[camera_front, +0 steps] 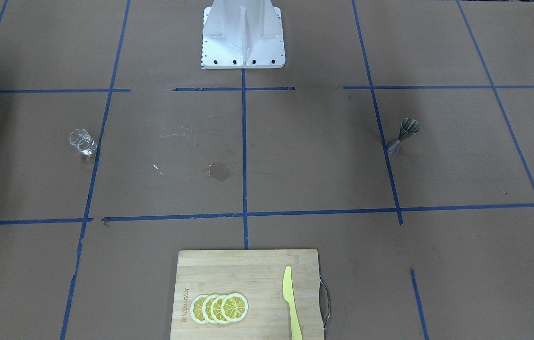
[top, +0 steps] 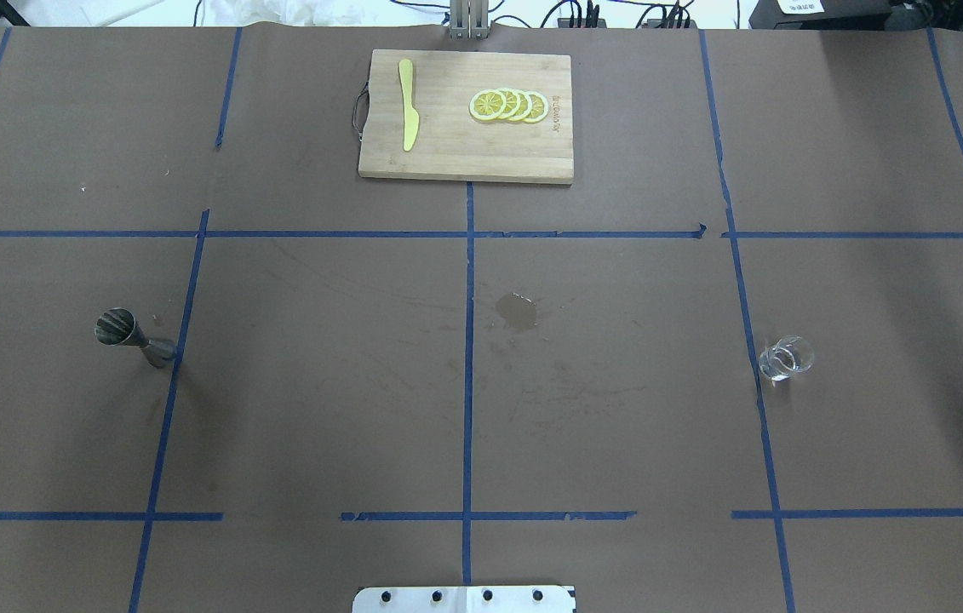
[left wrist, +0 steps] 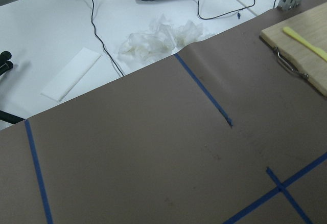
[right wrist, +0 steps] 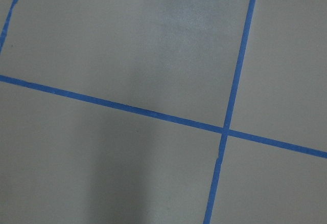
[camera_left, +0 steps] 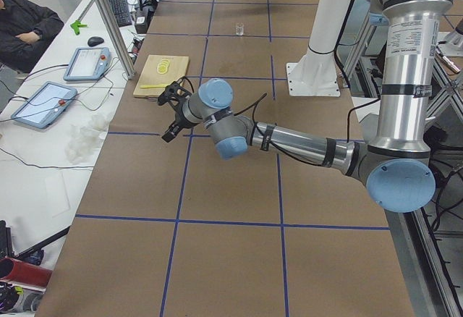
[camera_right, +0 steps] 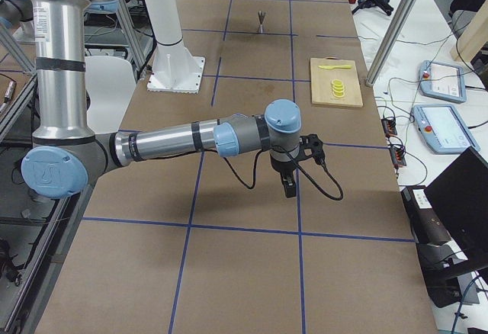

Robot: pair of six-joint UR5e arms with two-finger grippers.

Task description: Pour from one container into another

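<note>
One glass [top: 785,358]: stands on table [top: 319,409], robot's right.
One jigger [top: 134,337]: stands on robot's left, well apart from glass.
Far edge: 1 board [top: 447,153], 4 lemon slices [top: 508,105], 1 knife [top: 407,115].
L gripper [camera_left: 163,119]: fingers spread, empty.
R gripper [camera_right: 288,185]: fingers spread.

One small clear glass cup [top: 785,358] and one silver hourglass-shaped steel jigger [top: 134,338] stand on the brown-papered desk [top: 319,409]. There is one rectangular bamboo cutting board [top: 447,157], carrying one yellow plastic knife [top: 407,106] and four overlapping yellow lemon slices [top: 508,105]. One dark wet stain [top: 518,312] marks the paper. One white mounting pedestal [camera_front: 243,38] rises at the desk's edge. There are two grey-and-blue robot arms, the left arm [camera_left: 289,140] and the right arm [camera_right: 175,142]. Each ends in one black two-finger tool, the left tool [camera_left: 165,120] and the right tool [camera_right: 290,185]. Two grey control pendants [camera_left: 90,62] lie on the white side bench [camera_left: 43,158], and one person in dark clothes [camera_left: 29,31] sits there.
</note>
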